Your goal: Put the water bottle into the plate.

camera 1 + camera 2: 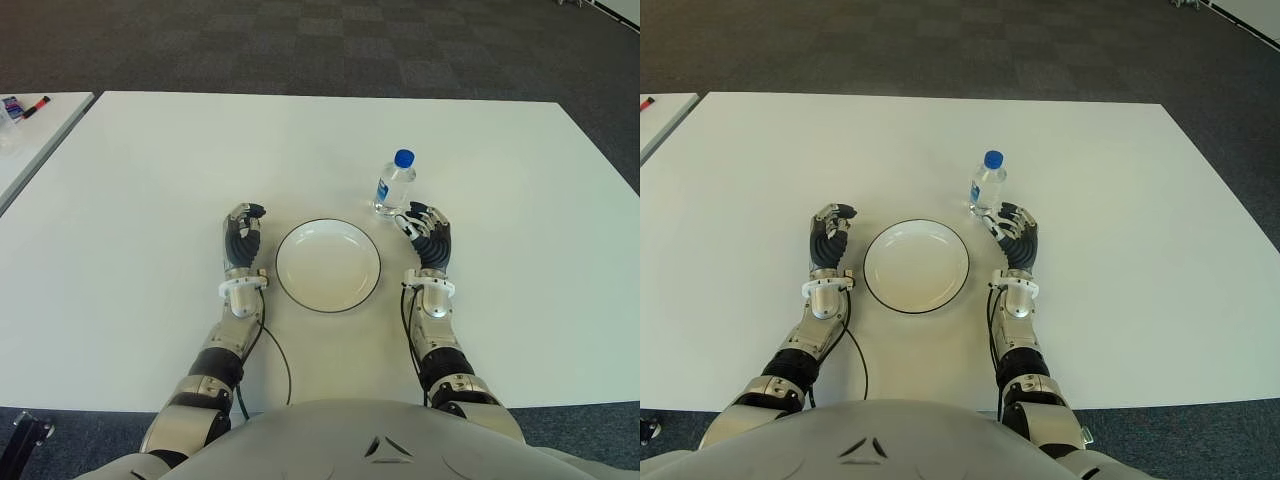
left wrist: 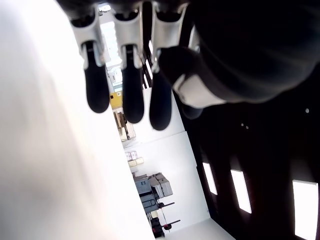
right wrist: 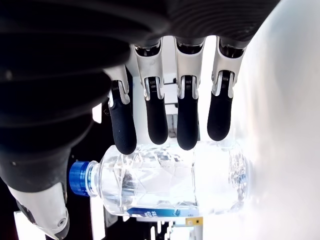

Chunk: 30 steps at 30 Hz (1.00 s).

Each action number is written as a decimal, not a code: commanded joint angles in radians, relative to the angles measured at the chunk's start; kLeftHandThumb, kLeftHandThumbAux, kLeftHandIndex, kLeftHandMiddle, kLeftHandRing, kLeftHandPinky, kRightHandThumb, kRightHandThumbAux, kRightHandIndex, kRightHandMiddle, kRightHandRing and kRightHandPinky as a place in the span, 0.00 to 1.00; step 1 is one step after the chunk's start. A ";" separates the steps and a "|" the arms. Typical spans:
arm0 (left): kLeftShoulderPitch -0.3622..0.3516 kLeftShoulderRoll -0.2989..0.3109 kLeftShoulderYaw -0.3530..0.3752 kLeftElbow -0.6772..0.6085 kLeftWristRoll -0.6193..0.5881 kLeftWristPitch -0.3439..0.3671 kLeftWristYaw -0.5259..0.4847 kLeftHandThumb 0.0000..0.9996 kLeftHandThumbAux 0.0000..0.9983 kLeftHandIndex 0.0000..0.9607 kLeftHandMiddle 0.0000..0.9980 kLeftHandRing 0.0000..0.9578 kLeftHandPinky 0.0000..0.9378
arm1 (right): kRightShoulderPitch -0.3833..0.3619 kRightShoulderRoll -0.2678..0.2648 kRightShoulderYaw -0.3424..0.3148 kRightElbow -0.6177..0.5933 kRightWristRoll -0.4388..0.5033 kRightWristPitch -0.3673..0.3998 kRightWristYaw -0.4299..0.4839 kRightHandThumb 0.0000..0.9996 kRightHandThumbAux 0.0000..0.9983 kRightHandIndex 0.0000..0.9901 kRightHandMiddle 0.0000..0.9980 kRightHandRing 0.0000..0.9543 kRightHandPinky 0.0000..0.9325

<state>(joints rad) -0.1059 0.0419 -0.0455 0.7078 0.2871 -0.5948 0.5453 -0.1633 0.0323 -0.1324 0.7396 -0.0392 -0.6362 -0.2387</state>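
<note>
Water bottle stands upright on the white table, blue cap on, at about one o'clock from the plate and clear of its rim. It looks full or nearly so; clear water shows through its wall in the right wrist view. The plate, white with a thin dark rim, sits dead centre before the robot and holds nothing yet.

At the plate's three o'clock the right hand reaches toward the bottle from the near side, fingertips close to its base. Its fingers hang spread and only lightly bent in front of the bottle, with the thumb off to one side, so nothing is gripped; I judge it is lined up this way so the fingers can wrap the body once the hand closes in. Whether a fingertip already touches the plastic I cannot tell.

At nine o'clock, the left hand shows just beside the rim, fingers loosely extended and holding nothing. It seems placed out of the way, leaving the plate open for the bottle to come across.
</note>
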 commanded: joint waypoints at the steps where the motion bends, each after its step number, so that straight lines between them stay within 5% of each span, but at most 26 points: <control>1: -0.003 0.002 0.002 0.004 0.024 -0.005 0.026 0.84 0.67 0.45 0.45 0.41 0.43 | 0.040 0.004 0.000 0.037 0.005 0.034 0.006 0.72 0.72 0.42 0.32 0.35 0.41; 19: -0.013 0.007 0.001 0.031 0.041 -0.026 0.045 0.84 0.67 0.47 0.43 0.39 0.42 | 0.043 0.006 -0.002 0.040 0.002 0.021 0.000 0.72 0.72 0.42 0.32 0.37 0.44; 30: -0.020 0.013 -0.003 0.046 0.058 -0.031 0.068 0.84 0.68 0.47 0.43 0.38 0.41 | 0.123 0.003 0.032 -0.126 -0.052 0.041 -0.016 0.72 0.72 0.42 0.37 0.39 0.40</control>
<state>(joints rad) -0.1214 0.0490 -0.0485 0.7321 0.3305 -0.6257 0.6006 -0.0755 0.0325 -0.1058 0.6211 -0.0789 -0.6340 -0.2473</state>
